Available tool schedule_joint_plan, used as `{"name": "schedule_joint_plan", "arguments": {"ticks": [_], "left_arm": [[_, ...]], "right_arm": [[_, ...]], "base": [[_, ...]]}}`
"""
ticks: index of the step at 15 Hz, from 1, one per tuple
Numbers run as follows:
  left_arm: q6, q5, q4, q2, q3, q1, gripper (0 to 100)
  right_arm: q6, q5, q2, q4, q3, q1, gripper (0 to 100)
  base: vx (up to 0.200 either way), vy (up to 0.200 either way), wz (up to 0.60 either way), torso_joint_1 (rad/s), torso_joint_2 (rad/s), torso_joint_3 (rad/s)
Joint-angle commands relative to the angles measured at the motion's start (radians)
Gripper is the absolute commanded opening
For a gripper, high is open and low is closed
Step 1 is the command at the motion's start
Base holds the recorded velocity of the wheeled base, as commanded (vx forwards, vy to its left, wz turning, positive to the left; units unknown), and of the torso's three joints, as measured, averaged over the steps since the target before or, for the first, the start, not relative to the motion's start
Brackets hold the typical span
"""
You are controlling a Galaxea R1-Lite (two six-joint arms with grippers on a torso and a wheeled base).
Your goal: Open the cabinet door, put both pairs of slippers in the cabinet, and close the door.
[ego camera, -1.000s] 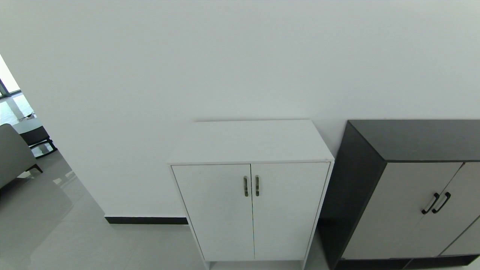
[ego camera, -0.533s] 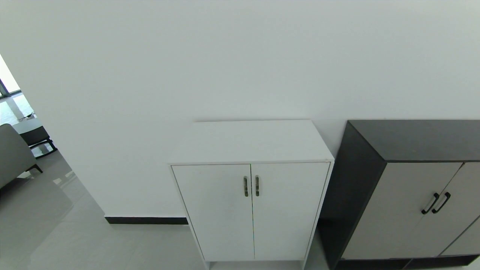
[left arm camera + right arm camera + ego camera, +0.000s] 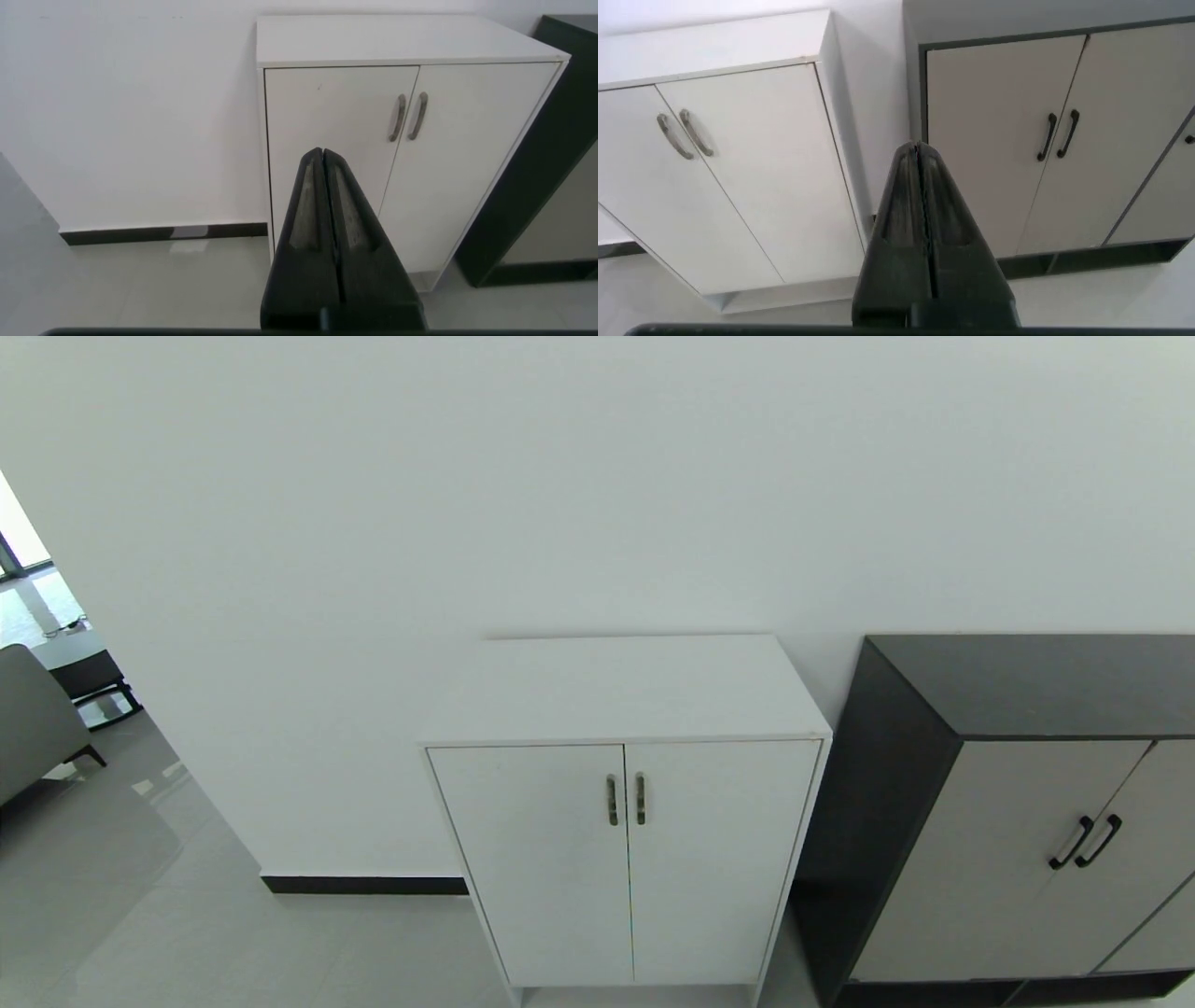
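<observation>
Left wrist view had the left gripper (image 3: 323, 151), jaws together, squarely facing the white cabinet's (image 3: 327, 103) upright handles (image 3: 418, 115).

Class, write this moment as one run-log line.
stage: before opening | white cabinet: both doors shut | left gripper: shut, empty | right gripper: shut, empty

left jaws: closed, empty | right jaws: closed, empty

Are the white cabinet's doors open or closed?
Closed. Both doors of the white cabinet sit flush, with only a thin seam between them and the handles side by side.
</observation>
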Motion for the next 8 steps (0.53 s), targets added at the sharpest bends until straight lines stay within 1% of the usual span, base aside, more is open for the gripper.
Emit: {"name": "schedule_joint_plan", "arguments": {"ticks": [1,8], "left_arm": [[-0.001,0.000,0.000,0.000,0.000,0.000,0],[-0.001,0.000,0.000,0.000,0.000,0.000,0]], "right_arm": [[-0.001,0.001,-0.001,0.000,0.000,0.000,0],[-0.004,0.002,-0.001,0.000,0.000,0.000,0]], "base": [[0.000,0.000,0.00,0.000,0.00,0.000],[0.000,0.000,0.00,0.000,0.00,0.000]]}}
